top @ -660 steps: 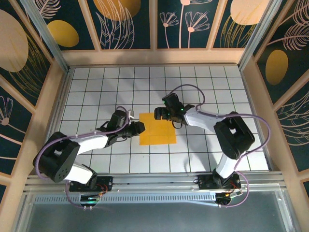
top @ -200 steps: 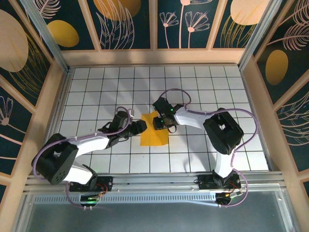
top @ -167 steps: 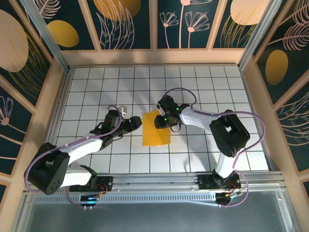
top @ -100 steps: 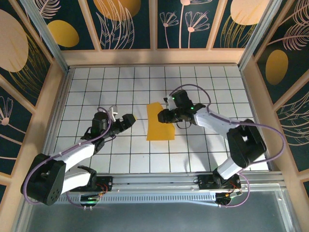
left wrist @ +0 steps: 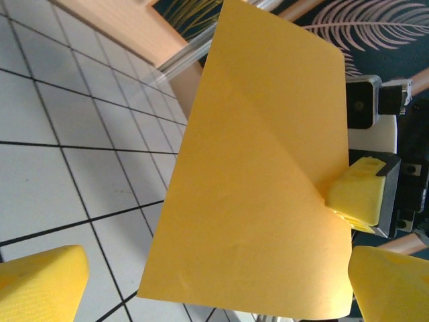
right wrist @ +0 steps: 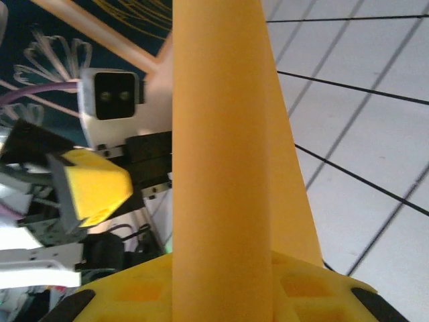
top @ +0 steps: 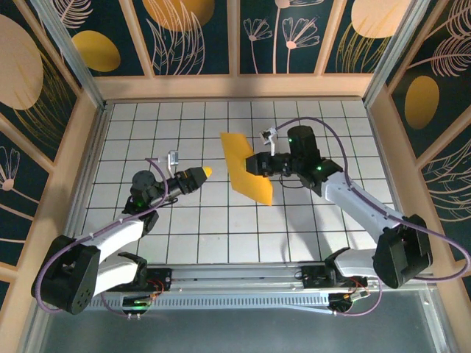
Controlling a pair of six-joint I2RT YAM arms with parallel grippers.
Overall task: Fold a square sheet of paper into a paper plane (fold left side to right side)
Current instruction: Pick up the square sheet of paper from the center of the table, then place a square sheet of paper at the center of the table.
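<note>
The right gripper has its fingers closed on one edge of the square sheet of paper. The sheet stands tilted, clear of the tiled table, just left of that gripper. Farther left of it, the left gripper is spread wide and empty, apart from the paper.

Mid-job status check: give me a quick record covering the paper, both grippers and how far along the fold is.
paper: square sheet of paper, orange-yellow, lifted and steeply tilted over the table
right gripper: shut on the sheet's right side
left gripper: open, holding nothing, apart from the sheet on its right
table contact: none, even the lowest corner hangs clear
fold state: looks doubled over in the right wrist view, not certain
plane shape: not yet formed
</note>
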